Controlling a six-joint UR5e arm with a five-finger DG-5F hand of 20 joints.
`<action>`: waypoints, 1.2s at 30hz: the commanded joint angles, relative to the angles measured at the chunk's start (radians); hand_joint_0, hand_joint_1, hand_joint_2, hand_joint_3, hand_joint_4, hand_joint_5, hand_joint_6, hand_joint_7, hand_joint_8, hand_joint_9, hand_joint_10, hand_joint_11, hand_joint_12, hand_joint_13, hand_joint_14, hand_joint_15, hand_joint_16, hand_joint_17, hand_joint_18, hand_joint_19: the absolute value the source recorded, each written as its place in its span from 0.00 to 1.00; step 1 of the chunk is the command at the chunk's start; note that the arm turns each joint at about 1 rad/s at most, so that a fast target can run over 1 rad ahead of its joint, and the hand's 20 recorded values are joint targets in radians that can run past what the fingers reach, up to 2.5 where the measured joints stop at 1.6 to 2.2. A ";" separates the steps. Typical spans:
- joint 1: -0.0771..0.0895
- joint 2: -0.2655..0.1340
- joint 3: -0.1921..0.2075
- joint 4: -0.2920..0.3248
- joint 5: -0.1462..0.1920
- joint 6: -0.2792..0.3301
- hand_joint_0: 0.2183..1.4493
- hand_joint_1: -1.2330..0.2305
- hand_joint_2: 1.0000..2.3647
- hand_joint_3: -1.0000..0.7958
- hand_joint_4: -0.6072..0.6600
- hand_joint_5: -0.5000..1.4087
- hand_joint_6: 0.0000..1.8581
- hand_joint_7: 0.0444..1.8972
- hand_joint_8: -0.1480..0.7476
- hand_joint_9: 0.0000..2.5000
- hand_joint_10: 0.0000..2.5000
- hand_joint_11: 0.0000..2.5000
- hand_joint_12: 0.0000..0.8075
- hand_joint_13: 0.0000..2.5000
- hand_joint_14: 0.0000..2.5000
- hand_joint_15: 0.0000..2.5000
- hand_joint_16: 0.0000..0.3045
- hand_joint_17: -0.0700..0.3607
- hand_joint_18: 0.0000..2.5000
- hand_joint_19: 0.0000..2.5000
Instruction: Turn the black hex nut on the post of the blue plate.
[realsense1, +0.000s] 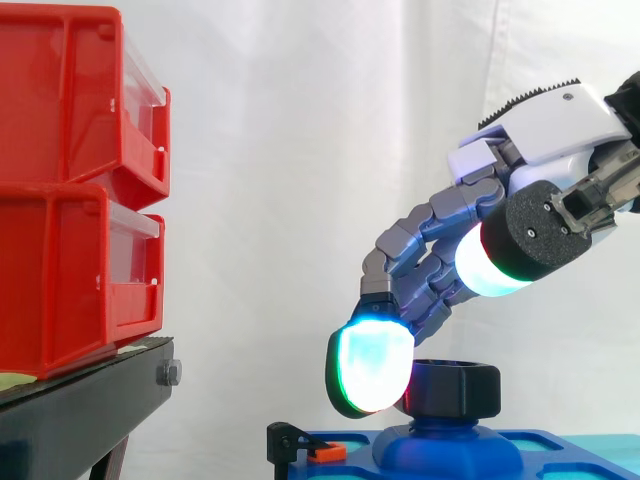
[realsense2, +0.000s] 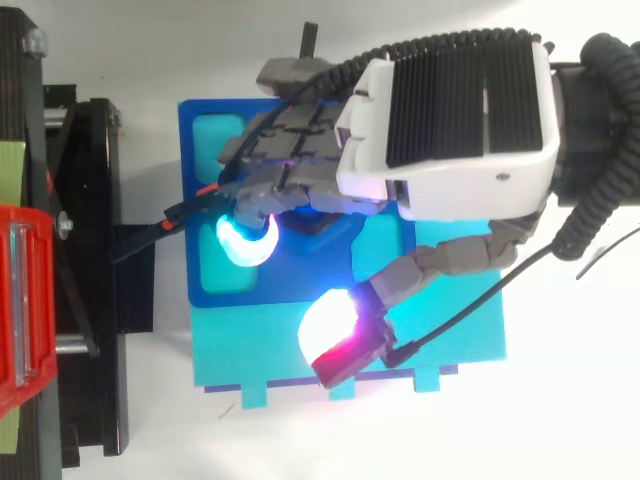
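The black hex nut (realsense1: 455, 390) sits on a rounded blue post rising from the blue plate (realsense1: 560, 455), which is low in the side view. My hand (realsense1: 545, 125) reaches in from the right and arches over the nut. Its fingers curl down round the nut's left side, and one cyan-green fingertip (realsense1: 370, 367) rests against that side. The white-glowing thumb pad (realsense1: 490, 265) stays lifted, up and to the right, off the nut. From above, the hand (realsense2: 450, 110) covers most of the blue plate (realsense2: 200, 130) and hides the nut.
Two stacked red bins (realsense1: 70, 180) stand on a black stand (realsense1: 80, 410) to the left of the plate. A small black and orange clip (realsense1: 322, 452) sits at the plate's left edge. A cyan panel (realsense2: 250, 345) adjoins the plate.
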 joint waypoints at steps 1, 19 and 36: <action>-0.015 0.000 0.000 -0.002 -0.018 -0.011 0.19 0.57 0.00 0.28 0.65 0.16 0.27 0.40 0.45 0.14 0.00 0.00 0.48 0.12 0.00 0.00 0.19 0.47 0.04 0.00; -0.078 0.000 0.000 0.005 -0.089 -0.050 0.19 0.57 0.00 0.28 0.65 0.16 0.27 0.40 0.45 0.14 0.00 0.00 0.48 0.12 0.00 0.00 0.19 0.47 0.04 0.00; -0.158 0.000 -0.001 0.014 -0.199 -0.097 0.19 0.56 0.00 0.28 0.65 0.16 0.27 0.40 0.45 0.14 0.00 0.00 0.48 0.12 0.00 0.00 0.19 0.47 0.04 0.00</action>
